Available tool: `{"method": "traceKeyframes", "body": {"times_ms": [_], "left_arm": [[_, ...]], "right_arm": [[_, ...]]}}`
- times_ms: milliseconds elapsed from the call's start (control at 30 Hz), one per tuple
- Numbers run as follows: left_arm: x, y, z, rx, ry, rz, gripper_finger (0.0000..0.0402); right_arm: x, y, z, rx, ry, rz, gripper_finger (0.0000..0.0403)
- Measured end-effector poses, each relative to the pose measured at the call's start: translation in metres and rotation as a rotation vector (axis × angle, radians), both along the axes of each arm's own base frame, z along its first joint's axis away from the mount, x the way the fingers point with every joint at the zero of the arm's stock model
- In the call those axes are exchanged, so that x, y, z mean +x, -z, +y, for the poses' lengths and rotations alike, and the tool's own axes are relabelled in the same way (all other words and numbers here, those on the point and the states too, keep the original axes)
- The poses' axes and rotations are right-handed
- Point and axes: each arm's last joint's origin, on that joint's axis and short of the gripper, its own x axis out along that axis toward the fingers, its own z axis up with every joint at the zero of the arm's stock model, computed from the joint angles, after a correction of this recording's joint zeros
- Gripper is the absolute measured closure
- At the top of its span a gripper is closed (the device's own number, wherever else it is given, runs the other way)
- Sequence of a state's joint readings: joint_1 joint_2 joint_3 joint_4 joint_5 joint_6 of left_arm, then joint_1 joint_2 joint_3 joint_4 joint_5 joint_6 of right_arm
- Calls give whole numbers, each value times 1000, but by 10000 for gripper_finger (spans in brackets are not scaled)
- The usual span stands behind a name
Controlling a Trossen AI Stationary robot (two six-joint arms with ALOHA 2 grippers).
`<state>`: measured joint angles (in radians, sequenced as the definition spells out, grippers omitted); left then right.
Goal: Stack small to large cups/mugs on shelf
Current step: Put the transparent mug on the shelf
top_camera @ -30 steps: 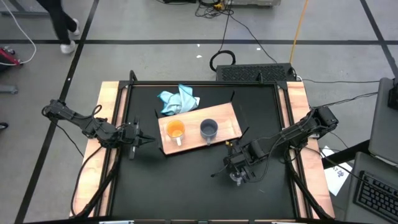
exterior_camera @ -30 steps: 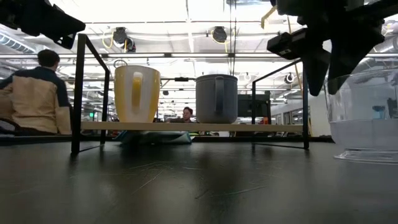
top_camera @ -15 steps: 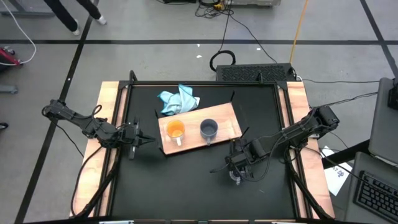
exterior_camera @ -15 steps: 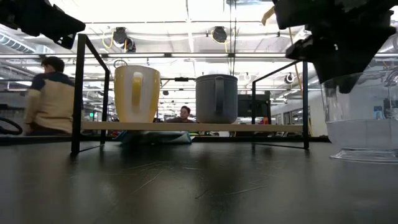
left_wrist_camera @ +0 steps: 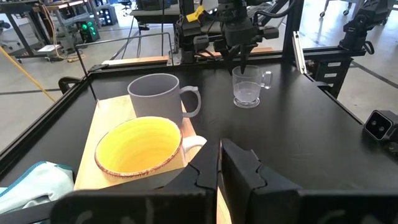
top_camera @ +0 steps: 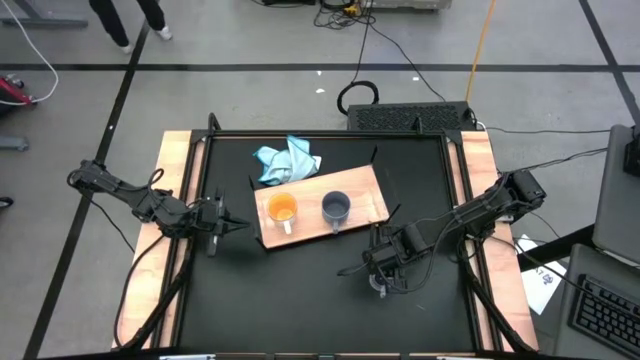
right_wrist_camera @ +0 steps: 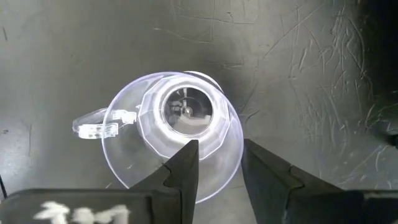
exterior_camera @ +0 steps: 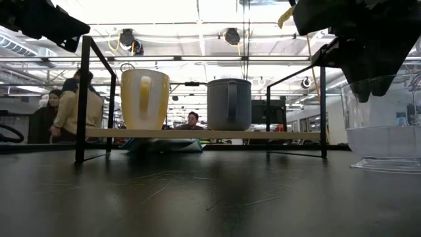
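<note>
Clear glass cup (right_wrist_camera: 172,132) with small handle stands lower right on the black table (top_camera: 300,290), right gripper (right_wrist_camera: 216,168) open astride its rim; left gripper (left_wrist_camera: 219,169) shut; lit workshop behind

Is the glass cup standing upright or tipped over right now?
Upright: the glass cup stands on its base on the table, mouth up, under the right gripper. It looks empty.
</note>
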<state>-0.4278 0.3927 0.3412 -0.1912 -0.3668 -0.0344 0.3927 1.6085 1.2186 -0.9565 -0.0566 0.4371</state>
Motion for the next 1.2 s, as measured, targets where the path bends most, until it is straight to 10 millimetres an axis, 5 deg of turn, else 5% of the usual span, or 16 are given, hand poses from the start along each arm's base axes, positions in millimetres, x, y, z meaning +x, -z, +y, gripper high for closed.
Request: {"method": "traceKeyframes", "body": {"times_ms": [500,967,1200], "left_arm": [[0,0,0,-1,4,1,380],[0,0,0,-3,3,3,380],[0,0,0,-1,3,3,380]], "right_arm": [[1,0,0,-16,-96,-23,399],[3,-1,-2,-72,-181,-60,402],[11,-20,-17,-82,-160,-50,402]]}}
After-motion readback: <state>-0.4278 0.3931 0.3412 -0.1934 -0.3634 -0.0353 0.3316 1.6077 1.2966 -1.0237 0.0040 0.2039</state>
